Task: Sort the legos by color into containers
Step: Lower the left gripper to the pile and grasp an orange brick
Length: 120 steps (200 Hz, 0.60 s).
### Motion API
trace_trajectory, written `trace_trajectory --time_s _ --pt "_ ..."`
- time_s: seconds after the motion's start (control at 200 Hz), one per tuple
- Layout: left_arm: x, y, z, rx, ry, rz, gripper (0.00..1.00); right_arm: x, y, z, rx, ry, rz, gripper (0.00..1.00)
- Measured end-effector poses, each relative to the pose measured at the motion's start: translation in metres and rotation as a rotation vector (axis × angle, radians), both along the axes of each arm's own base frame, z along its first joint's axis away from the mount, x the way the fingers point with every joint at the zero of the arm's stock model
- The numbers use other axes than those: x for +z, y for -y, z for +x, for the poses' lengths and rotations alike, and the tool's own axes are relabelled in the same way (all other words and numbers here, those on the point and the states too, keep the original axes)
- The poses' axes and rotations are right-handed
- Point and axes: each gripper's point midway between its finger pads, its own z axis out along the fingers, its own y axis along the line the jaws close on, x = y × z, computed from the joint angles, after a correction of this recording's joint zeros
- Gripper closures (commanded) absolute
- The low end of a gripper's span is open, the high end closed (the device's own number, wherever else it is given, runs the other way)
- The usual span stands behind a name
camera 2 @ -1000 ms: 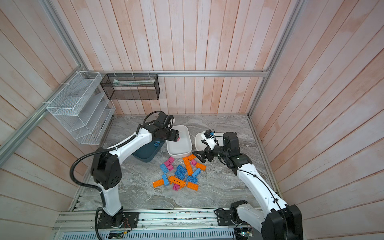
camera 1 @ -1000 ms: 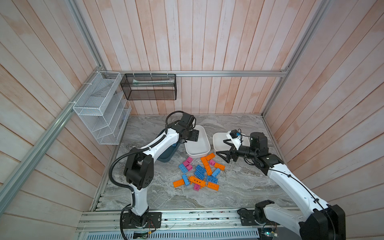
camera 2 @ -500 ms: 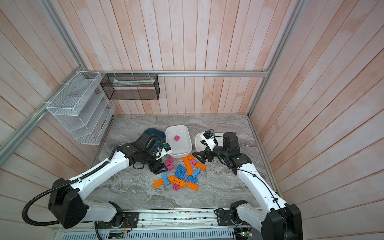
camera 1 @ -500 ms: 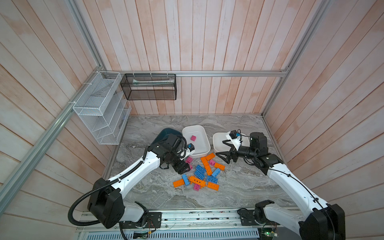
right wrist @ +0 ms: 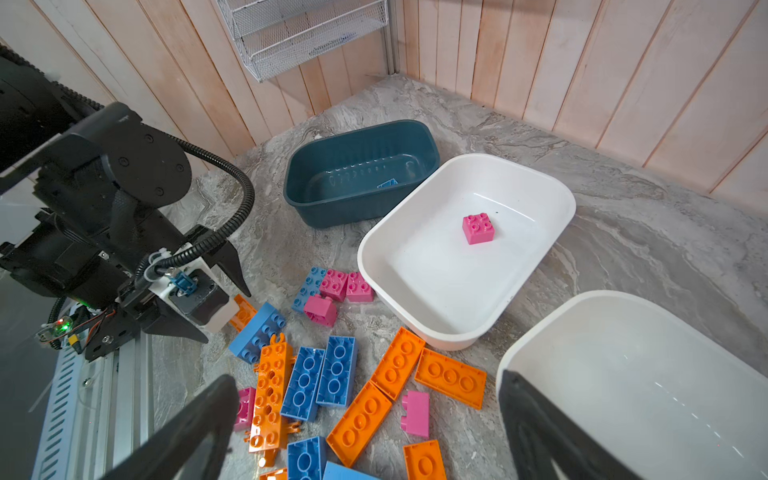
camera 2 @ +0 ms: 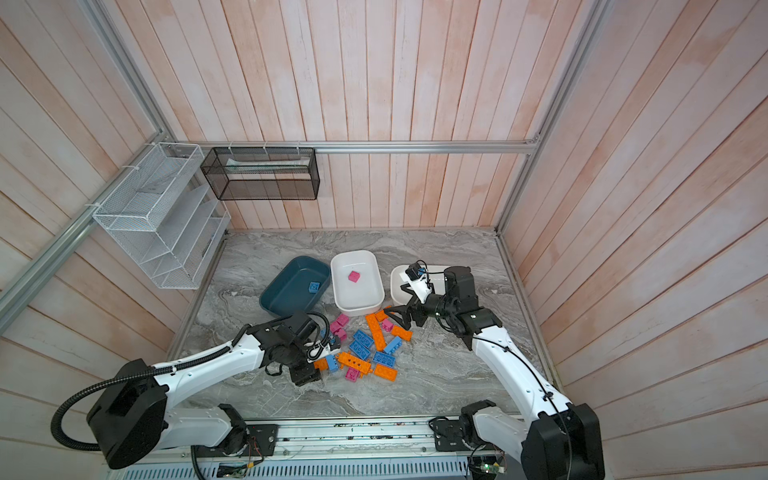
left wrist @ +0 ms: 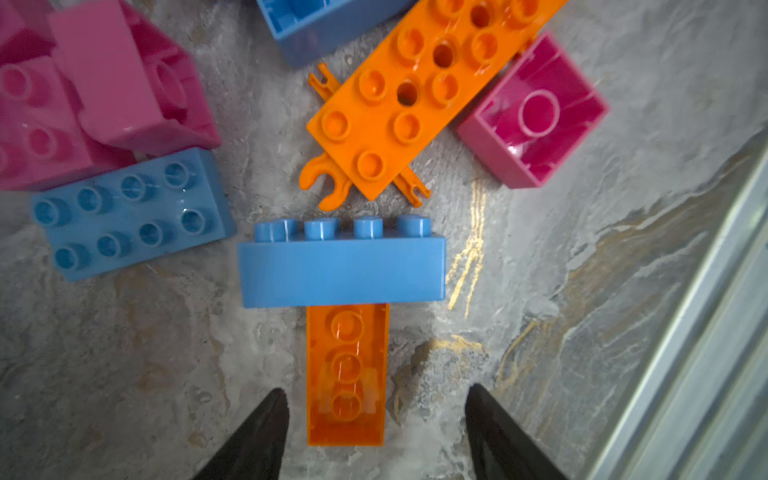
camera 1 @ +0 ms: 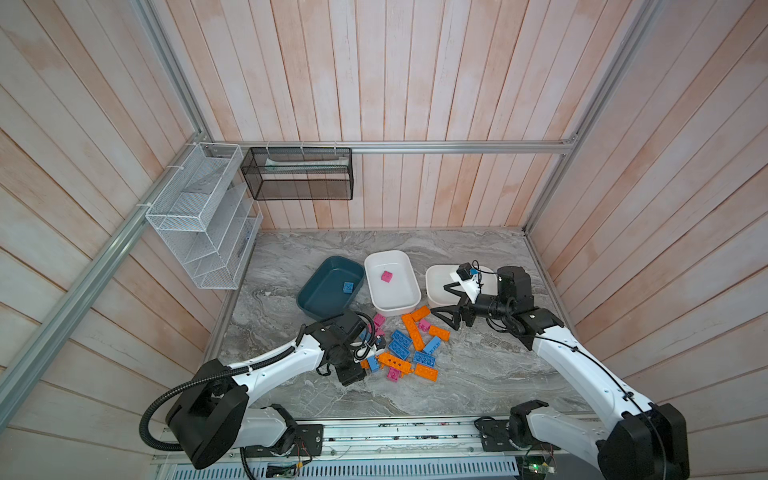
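Observation:
A pile of blue, pink and orange legos (camera 1: 403, 345) lies on the marble in front of three containers. The teal tub (camera 1: 316, 291) holds one blue brick (camera 1: 348, 286). One pink brick (camera 1: 387, 276) sits in the middle white tub (camera 1: 392, 301). The right white tub (camera 1: 436, 282) shows nothing inside. My left gripper (left wrist: 376, 392) is low at the pile's near left corner, open, straddling an orange brick (left wrist: 347, 374) without touching it. A blue brick (left wrist: 340, 274) lies on its side beyond it. My right gripper (camera 1: 438, 298) hovers wide open and empty at the right tub's edge.
A white wire rack (camera 1: 199, 232) and a black mesh basket (camera 1: 297, 174) hang on the back left walls. Wooden walls close in three sides. An aluminium rail (camera 1: 374, 432) runs along the front edge, close behind the left gripper.
My left arm swung from above the middle white tub down to the pile's near left corner. A pink brick now lies in that tub. Its jaws narrowed slightly. The right arm stayed put.

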Motion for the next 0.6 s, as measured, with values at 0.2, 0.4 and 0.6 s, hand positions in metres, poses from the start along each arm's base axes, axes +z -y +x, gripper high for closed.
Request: trace_trajectory --time_s 0.2,0.4,0.6 --pt "-0.011 0.002 0.010 -0.006 0.039 0.023 0.46 -0.002 0.001 -0.002 0.003 -0.008 -0.008 0.02" --pt "-0.019 0.006 0.013 -0.026 0.060 0.028 0.57 -0.004 0.001 -0.003 0.003 -0.017 -0.011 0.02" --pt "-0.019 0.009 0.014 -0.038 0.068 0.022 0.71 -0.006 0.001 -0.004 0.002 -0.020 -0.012 0.02"
